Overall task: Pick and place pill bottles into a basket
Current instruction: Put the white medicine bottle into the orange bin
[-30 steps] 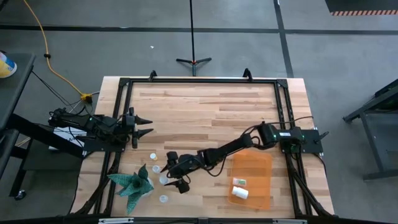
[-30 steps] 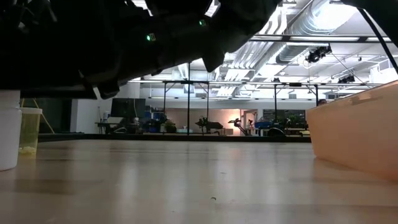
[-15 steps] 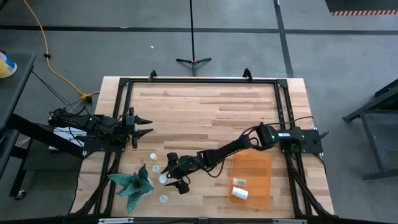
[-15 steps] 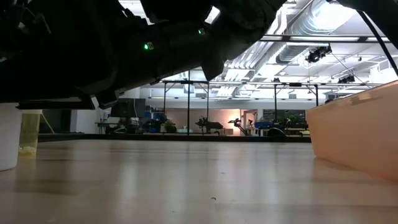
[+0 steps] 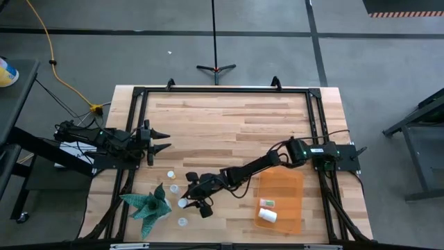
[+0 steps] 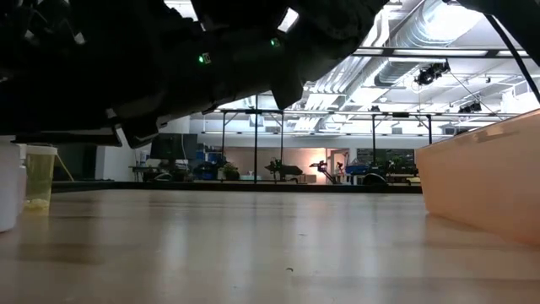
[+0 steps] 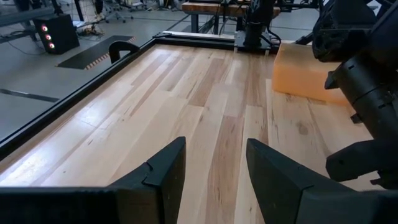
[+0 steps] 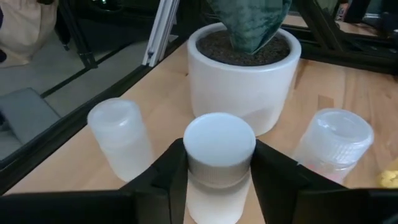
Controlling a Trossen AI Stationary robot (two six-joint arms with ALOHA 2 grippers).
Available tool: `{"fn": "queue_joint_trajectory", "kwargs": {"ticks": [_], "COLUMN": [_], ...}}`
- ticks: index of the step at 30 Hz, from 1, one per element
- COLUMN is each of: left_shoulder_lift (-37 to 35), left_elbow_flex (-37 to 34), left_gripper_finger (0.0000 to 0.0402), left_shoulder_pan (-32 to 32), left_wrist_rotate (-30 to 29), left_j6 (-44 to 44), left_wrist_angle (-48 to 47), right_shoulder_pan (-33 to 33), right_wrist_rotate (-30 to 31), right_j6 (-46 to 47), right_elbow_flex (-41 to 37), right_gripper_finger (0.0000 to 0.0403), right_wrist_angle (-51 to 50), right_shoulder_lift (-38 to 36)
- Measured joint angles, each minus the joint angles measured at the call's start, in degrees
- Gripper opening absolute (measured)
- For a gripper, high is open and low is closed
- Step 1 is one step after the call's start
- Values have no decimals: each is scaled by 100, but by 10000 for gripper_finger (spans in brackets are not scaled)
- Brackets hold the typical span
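Note:
My right gripper [image 5: 187,200] is partly closed near the table's near left. Its fingers stand on either side of a small white-capped pill bottle [image 8: 219,163], gripping it. The bottle stands upright on the table [image 5: 182,203]. Two more bottles stand beside it in the right wrist view, one [image 8: 118,138] on one side and one [image 8: 333,144] on the other. Further bottles stand on the wood, two [image 5: 171,173] [image 5: 174,188] close together and one [image 5: 182,222] apart. The orange basket [image 5: 284,184] holds two bottles [image 5: 268,216]. My left gripper [image 5: 163,139] is open and empty at the table's left edge.
A spiky green plant [image 5: 147,205] in a white pot [image 8: 242,74] stands just beyond the bottles, close to my right gripper. A black frame [image 5: 222,90] runs around the table. Bare wood [image 5: 229,132] lies across the middle and far side.
My right gripper has come down a little over the bottles by the plant, closing on one of them.

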Motion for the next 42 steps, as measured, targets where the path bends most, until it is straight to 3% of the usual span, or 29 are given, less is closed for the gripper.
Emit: {"fn": "queue_joint_trajectory", "kwargs": {"ticks": [5, 9, 14, 18, 22, 26, 34, 42], "left_shoulder_lift": [-2, -1, -1, 0, 0, -1, -2, -2], "left_elbow_flex": [0, 0, 0, 0, 0, 0, 0, 0], "left_gripper_finger": [202, 202, 202, 202, 202, 202, 202, 202], "left_shoulder_pan": [0, -1, -1, -2, -2, -2, -2, -2], "left_wrist_rotate": [0, 16, 22, 20, 15, 10, -7, -7], "left_j6": [0, 0, 0, 0, 0, 0, 0, -49], "left_wrist_angle": [2, -2, 0, 0, 4, 19, 15, 18], "right_shoulder_pan": [-48, -56, 15, 133, 339, 593, 1050, 1345], "right_wrist_rotate": [-151, -140, 389, 953, 1416, 1489, 1427, 1400], "right_j6": [-46, -280, -363, 189, 1002, 1762, 2889, 3496], "right_elbow_flex": [-2, 0, 0, 11, 0, -5, -11, -11], "right_gripper_finger": [144, 151, 135, 135, 145, 142, 142, 137], "right_wrist_angle": [-667, -2167, -4337, -6058, -7609, -8845, -10047, -10608], "right_shoulder_lift": [-378, -1138, -2089, -2674, -2792, -2799, -2875, -2875]}}
